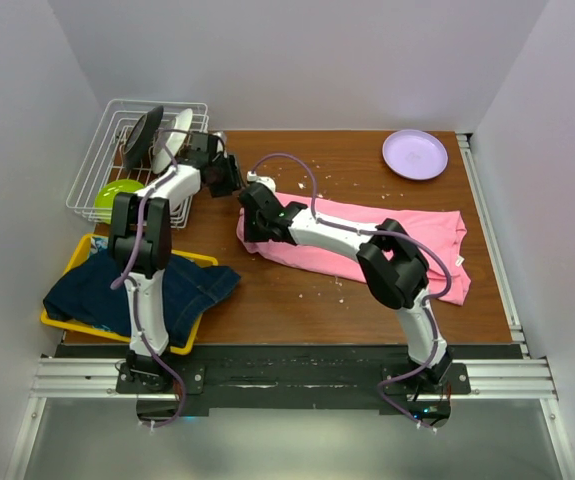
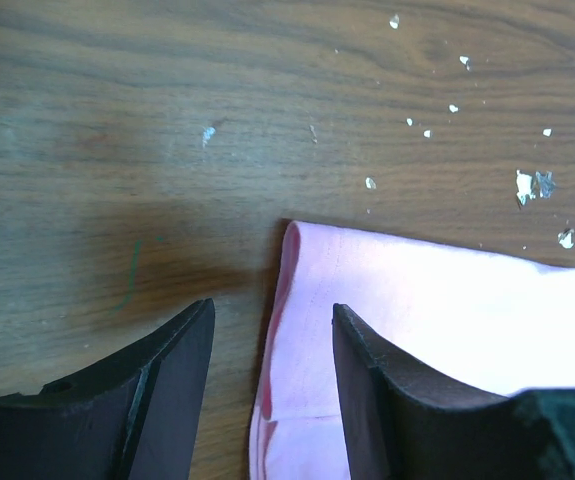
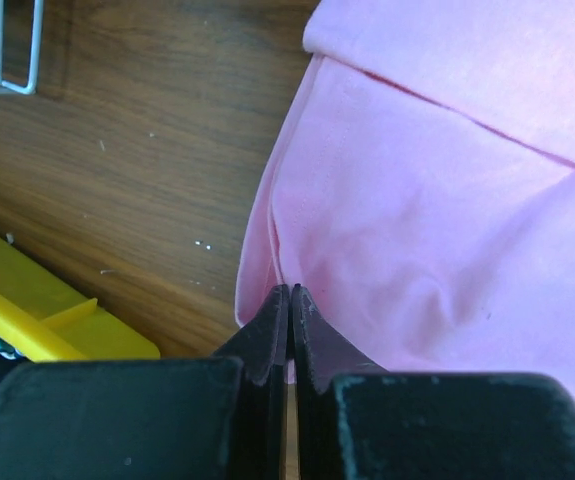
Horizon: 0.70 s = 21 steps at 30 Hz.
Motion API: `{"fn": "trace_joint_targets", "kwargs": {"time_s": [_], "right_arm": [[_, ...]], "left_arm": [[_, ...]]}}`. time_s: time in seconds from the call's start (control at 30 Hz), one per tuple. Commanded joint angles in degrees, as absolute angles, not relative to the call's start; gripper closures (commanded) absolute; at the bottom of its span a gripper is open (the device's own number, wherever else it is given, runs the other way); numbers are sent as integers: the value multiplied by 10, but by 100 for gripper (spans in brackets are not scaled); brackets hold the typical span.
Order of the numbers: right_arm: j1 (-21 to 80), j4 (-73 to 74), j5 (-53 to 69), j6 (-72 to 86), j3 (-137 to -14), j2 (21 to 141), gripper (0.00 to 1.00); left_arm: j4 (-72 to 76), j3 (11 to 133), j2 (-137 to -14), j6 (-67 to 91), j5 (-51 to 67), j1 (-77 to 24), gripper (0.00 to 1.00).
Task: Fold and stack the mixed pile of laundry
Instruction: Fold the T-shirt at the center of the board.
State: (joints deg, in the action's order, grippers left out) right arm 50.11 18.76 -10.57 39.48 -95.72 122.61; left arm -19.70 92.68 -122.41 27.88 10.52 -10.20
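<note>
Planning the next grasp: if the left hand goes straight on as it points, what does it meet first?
The left hand would probably meet the shirt edge, lying between its open fingers; one finger would touch bare table. Depth unclear.

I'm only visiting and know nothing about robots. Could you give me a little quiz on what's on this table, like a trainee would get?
1. True or false: the left gripper is shut.
2. Where does the denim garment lie? A. on the purple plate; B. in the yellow tray; C. in the wire rack.
3. Which garment's edge is the right gripper pinching?
Key: 1 false, its jaws stand open. 2 B. 3 the pink T-shirt.
</note>
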Motion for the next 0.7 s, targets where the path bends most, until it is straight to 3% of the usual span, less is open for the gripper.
{"fn": "trace_joint_targets", "kwargs": {"time_s": [0.0, 0.67], "right_arm": [[499, 171, -85, 409, -939, 1194, 100], [456, 134, -82, 442, -846, 1110, 100]], "left_arm": [[-191, 922, -1238, 276, 114, -108, 44], [-184, 889, -1232, 295, 125, -121, 45]]}}
